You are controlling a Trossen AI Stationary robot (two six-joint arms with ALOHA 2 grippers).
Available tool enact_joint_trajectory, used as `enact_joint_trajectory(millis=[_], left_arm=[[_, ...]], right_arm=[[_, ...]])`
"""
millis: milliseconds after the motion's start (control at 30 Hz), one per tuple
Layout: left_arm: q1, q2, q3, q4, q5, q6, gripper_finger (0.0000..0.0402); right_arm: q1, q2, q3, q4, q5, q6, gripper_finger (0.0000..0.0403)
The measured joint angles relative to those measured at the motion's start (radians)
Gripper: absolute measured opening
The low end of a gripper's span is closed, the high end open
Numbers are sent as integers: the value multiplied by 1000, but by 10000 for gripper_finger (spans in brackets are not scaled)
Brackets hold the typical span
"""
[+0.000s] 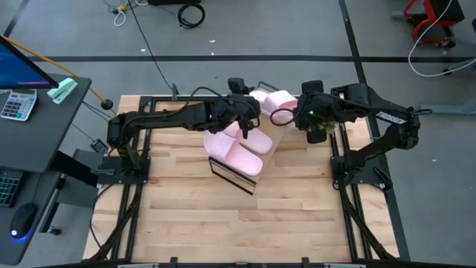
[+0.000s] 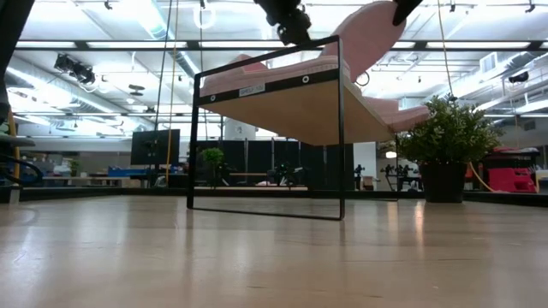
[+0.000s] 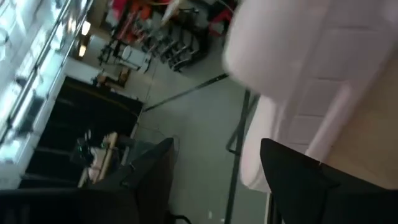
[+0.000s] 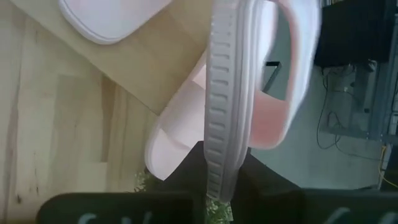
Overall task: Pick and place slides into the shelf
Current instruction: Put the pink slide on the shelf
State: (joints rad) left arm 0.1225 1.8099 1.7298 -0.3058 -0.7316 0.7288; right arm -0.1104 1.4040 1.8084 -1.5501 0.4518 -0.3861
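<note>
Table [image 1: 186, 223]: shelf [image 1: 253, 181] mostly hidden under slides [image 1: 242, 149]; right fingers [image 4: 214, 180] pinch one.

Three pale pink foam slides [image 1: 242, 149] lie on the small light-wood shelf [image 1: 272, 143] near the butcher-block table's [image 1: 223, 216] far edge. The left gripper [image 1: 244, 117] hovers over them. The right gripper [image 1: 297, 115] holds another pink slide [image 1: 277, 100].

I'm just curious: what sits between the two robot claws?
In the high view, a pink slide, clamped by the right gripper, fills the gap toward the left gripper.

In the low view both claws are cut off by the top edge, and a slide [image 3: 311, 68] blurs close to the left wrist camera.
</note>
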Motion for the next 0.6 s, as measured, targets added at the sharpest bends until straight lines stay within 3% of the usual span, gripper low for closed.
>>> enact_joint_trajectory(millis=[300,600], left_arm=[[55,-116,0,-122,7,-210,235],[92,-243,0,-157,10,-330,233]], right_arm=[[0,0,0,11,-25,-60,39],[-5,0,0,20,-133,1,39]])
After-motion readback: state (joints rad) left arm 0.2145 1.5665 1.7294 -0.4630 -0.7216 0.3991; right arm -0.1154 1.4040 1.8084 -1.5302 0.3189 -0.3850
